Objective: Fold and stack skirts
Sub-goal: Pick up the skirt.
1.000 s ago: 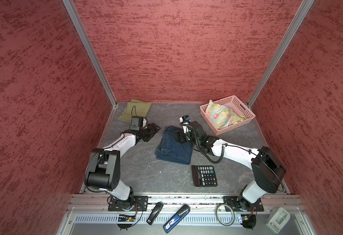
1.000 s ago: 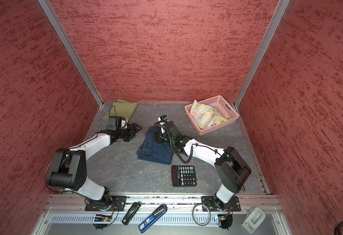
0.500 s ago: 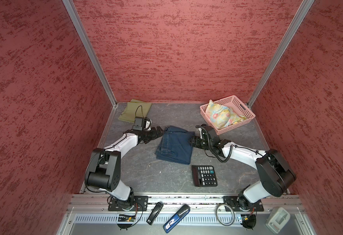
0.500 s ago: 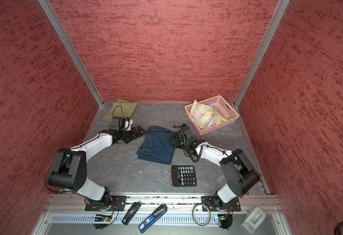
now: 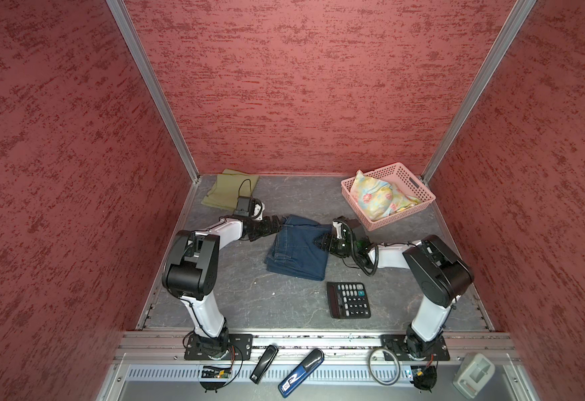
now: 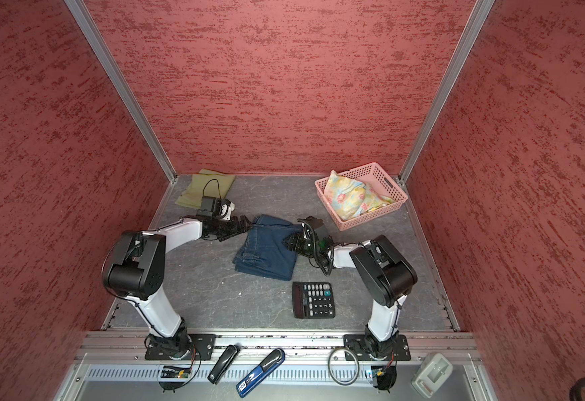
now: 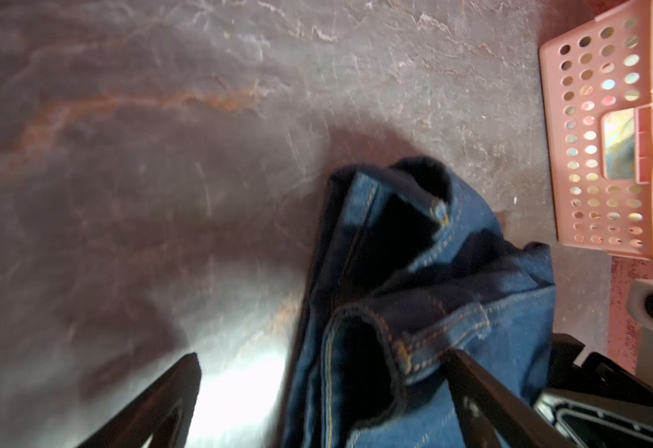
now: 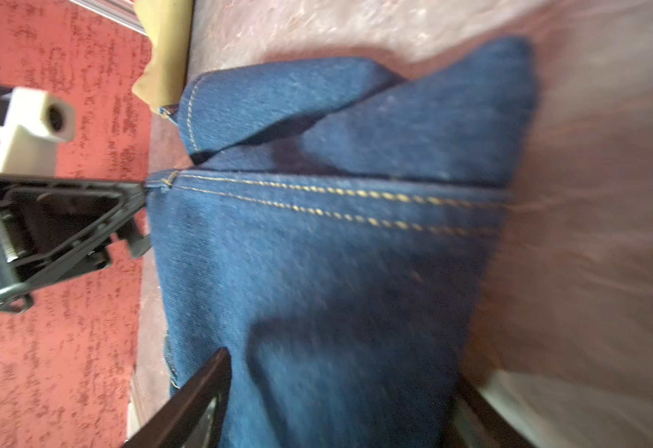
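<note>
The wrist views show left hand [image 7: 325, 355] and right hand [image 8: 342, 368] spread wide astride denim skirt [image 5: 298, 253].

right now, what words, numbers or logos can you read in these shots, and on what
Nothing reads clearly.
calculator: key markings too small to read.
blue stapler: white logo at one end, too small to read.
black stapler: tiny white mark, unreadable.
denim skirt: stitching only, no label visible.
</note>
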Robot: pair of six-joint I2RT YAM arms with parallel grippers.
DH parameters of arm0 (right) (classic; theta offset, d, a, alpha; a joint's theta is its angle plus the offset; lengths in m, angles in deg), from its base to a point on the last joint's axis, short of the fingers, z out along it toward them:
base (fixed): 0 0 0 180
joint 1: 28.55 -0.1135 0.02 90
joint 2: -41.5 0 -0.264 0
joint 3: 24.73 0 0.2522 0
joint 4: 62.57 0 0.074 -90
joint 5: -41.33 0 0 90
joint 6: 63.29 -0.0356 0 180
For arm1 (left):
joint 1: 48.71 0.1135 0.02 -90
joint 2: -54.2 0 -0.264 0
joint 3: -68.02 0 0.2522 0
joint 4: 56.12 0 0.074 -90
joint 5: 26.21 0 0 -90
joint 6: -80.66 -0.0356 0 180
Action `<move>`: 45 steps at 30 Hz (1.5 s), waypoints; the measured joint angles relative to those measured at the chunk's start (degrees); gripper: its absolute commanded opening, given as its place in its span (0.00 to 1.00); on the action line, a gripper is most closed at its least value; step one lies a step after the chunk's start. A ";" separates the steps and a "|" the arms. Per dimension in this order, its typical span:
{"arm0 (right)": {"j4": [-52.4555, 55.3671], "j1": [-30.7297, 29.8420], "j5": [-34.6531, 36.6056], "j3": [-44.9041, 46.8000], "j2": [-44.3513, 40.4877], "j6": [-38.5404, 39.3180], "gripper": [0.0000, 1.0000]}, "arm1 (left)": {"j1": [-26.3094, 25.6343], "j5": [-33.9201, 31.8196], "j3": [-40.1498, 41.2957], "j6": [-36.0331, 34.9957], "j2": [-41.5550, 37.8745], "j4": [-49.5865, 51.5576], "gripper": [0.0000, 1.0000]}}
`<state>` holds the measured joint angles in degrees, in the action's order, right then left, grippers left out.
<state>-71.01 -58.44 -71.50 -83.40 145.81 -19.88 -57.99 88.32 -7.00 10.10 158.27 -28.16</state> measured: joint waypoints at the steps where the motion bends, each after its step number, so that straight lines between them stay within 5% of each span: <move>1: -0.52 0.00 -0.26 -0.28 0.55 -0.09 0.68 | 0.00 0.17 -1.05 -0.15 1.25 0.13 1.00; 7: -1.07 0.11 -0.70 -0.81 2.03 0.74 0.41 | -0.07 1.75 -7.45 -1.64 6.71 1.49 1.00; 12: 0.98 0.17 -0.42 -1.73 2.03 3.04 0.31 | -0.11 3.91 -11.98 -2.64 10.10 2.82 1.00; 24: 5.31 1.60 -0.59 -4.46 2.05 6.58 0.30 | -0.11 7.82 -18.12 -3.87 14.78 4.66 0.94; 37: 4.87 4.48 -4.44 -5.05 3.69 4.57 0.29 | 3.96 21.59 -5.40 1.86 12.22 -13.00 0.93; 45: 5.68 5.05 -4.66 -6.60 3.80 4.59 0.29 | 3.39 23.52 -3.32 2.40 12.09 -16.39 0.91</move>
<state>-65.32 -53.39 -76.16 -90.00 149.62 -15.29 -54.60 111.84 -10.32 12.51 170.36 -44.55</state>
